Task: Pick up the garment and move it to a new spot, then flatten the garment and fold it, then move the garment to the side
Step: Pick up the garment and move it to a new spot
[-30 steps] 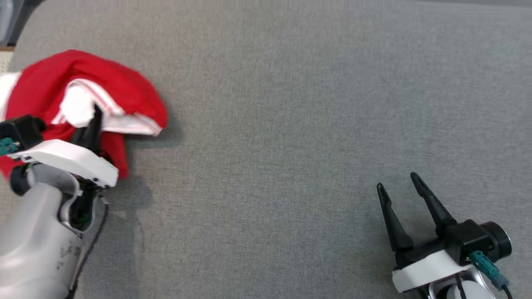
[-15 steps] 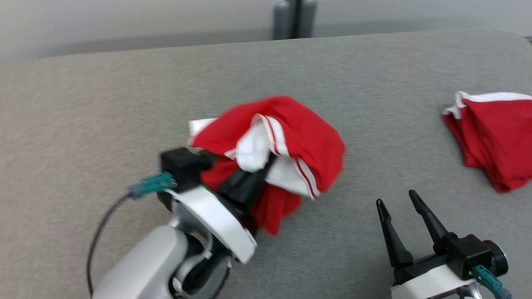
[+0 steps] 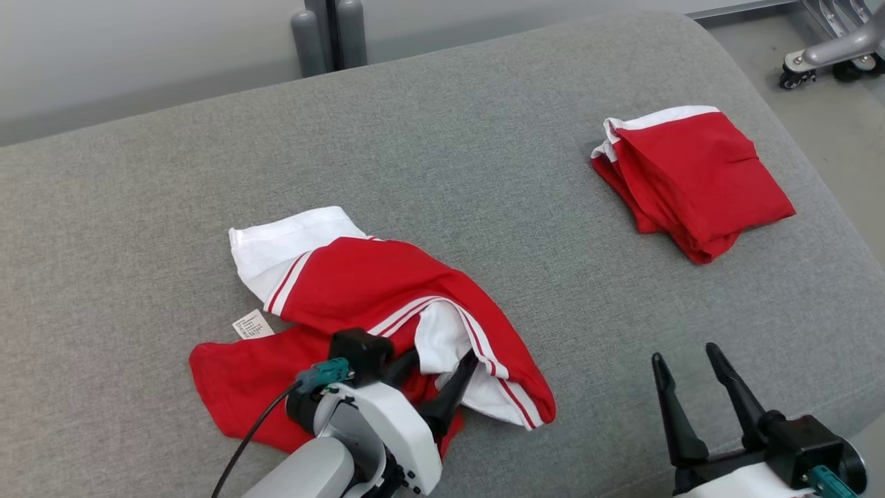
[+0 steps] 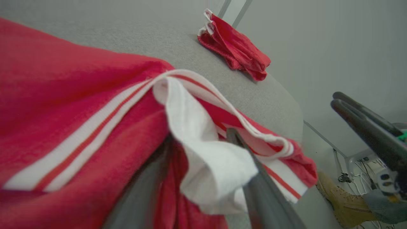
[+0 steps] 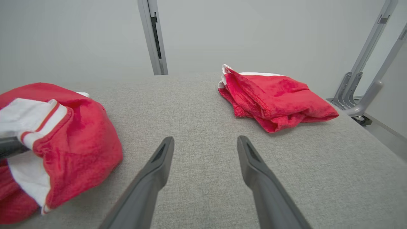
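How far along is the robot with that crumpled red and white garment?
Done: the garment lies crumpled on the cushion, apart from a folded pile. In hand: the left gripper is open around a white fold; the right gripper open, empty. Left: flattening, folding, moving aside.

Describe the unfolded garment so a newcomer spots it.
On the grey cushion, look near the front edge, by the left gripper. The garment there is a crumpled red-and-white heap with a care tag showing; the other red garment, far right, is neatly folded.
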Controlling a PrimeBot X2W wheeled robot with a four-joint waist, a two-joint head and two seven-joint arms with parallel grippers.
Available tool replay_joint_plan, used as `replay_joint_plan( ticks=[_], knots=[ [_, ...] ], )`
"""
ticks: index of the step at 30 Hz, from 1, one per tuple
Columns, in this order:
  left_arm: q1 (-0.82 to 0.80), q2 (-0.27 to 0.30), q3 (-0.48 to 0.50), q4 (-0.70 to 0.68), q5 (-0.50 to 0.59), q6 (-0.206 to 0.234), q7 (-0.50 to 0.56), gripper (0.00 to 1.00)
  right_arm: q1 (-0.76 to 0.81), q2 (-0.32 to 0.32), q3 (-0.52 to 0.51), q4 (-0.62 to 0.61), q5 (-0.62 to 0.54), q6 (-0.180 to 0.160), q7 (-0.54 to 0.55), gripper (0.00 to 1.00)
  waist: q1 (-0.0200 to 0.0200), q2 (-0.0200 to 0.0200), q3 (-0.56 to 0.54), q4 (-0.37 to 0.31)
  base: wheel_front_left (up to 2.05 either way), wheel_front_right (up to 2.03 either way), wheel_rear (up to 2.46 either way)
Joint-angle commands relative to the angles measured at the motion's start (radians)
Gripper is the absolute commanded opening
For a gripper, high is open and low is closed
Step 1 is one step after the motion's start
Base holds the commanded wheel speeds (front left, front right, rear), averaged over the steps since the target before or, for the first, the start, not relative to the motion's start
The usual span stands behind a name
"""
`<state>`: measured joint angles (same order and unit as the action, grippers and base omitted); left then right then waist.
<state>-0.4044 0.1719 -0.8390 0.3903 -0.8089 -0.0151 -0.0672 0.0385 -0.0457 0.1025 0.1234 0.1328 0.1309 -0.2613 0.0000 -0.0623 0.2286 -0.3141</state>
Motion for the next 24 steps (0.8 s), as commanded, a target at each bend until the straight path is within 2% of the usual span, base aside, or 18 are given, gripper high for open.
replay_joint_plan(
  ticks=[1, 4, 6, 7, 12, 15, 16, 20, 24],
  knots=[
    [0.018, 0.019, 0.015, 0.007, 0.024, 0.020, -0.046, 1.00, 0.013, -0.006, -0.013, -0.002, -0.010, 0.000, -0.001, 1.00, 0.0000, 0.0000, -0.019, 0.016, 0.00, 0.00, 0.00],
    [0.061, 0.031, 0.025, -0.043, 0.051, 0.046, -0.126, 1.00, 0.023, -0.007, -0.042, -0.007, -0.032, 0.000, -0.001, 1.00, 0.0000, 0.0000, -0.057, 0.048, 0.00, 0.00, 0.00],
    [0.105, 0.065, 0.043, -0.095, 0.073, 0.079, -0.161, 1.00, 0.035, -0.007, -0.059, -0.012, -0.053, 0.000, -0.001, 1.00, 0.0000, 0.0000, -0.086, 0.076, 0.00, 0.00, 0.00],
    [0.105, 0.065, 0.043, -0.095, 0.073, 0.079, -0.161, 1.00, 0.035, -0.007, -0.059, -0.012, -0.053, 0.000, -0.001, 1.00, 0.0000, 0.0000, -0.086, 0.076, 0.00, 0.00, 0.00],
    [0.266, 0.156, 0.125, -0.230, 0.143, 0.203, -0.195, 1.00, 0.053, -0.006, -0.105, -0.035, -0.092, 0.000, -0.001, 1.00, 0.0000, 0.0000, -0.147, 0.158, 0.00, 0.00, 0.00],
    [0.358, 0.181, 0.221, -0.308, 0.203, 0.259, -0.198, 1.00, 0.067, -0.007, -0.141, -0.053, -0.105, 0.000, -0.001, 1.00, 0.0000, 0.0000, -0.169, 0.219, 0.00, 0.00, 0.00],
    [0.393, 0.172, 0.264, -0.335, 0.216, 0.271, -0.198, 1.00, 0.072, -0.007, -0.147, -0.058, -0.110, 0.000, -0.001, 1.00, 0.0000, 0.0000, -0.175, 0.238, 0.00, 0.00, 0.00],
    [0.511, 0.137, 0.427, -0.375, 0.276, 0.259, -0.197, 1.00, 0.100, -0.006, -0.175, -0.060, -0.112, 0.000, -0.001, 1.00, 0.0000, 0.0000, -0.206, 0.313, 0.00, 0.00, 0.00],
    [0.593, 0.087, 0.576, -0.357, 0.361, 0.199, -0.197, 1.00, 0.126, -0.007, -0.190, -0.040, -0.108, 0.000, -0.001, 1.00, 0.0000, 0.0000, -0.240, 0.368, 0.00, 0.00, 0.00]
  ],
)
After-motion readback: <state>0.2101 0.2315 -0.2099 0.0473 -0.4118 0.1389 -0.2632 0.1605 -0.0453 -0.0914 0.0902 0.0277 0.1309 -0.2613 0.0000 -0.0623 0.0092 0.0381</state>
